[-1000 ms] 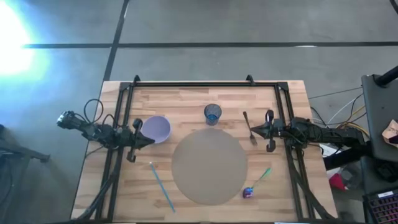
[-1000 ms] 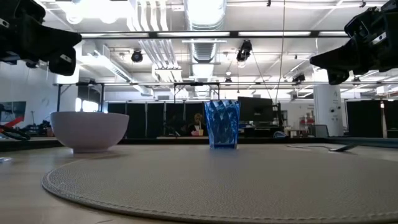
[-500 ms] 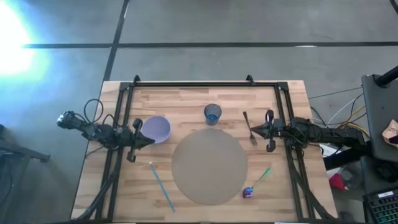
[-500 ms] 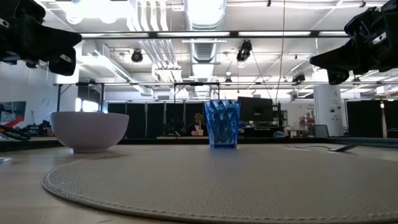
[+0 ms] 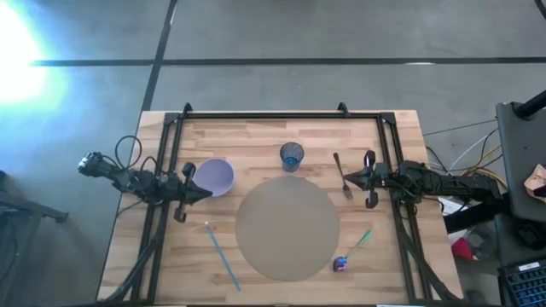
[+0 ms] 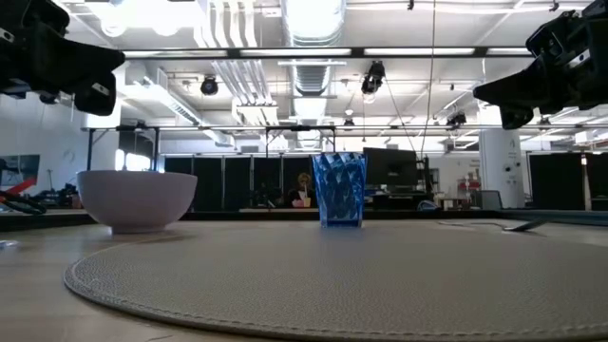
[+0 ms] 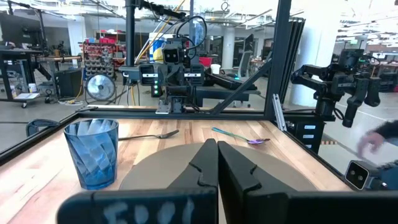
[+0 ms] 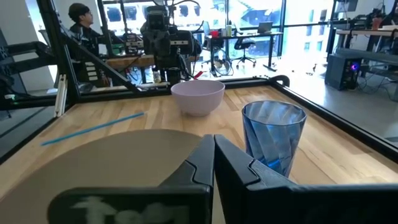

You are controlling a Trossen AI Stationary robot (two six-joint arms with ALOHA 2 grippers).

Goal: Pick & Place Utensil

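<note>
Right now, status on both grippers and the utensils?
Left gripper shut, by bowl. Right gripper shut, empty, beside fork. Spoon untouched. Nothing in the way.

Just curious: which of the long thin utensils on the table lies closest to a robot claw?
The metal fork: it lies right beside the right gripper, unlike the blue straw and colourful spoon.

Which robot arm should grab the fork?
Probably the right. The right gripper hovers beside the fork, while the left gripper sits across the round mat by the bowl.
</note>
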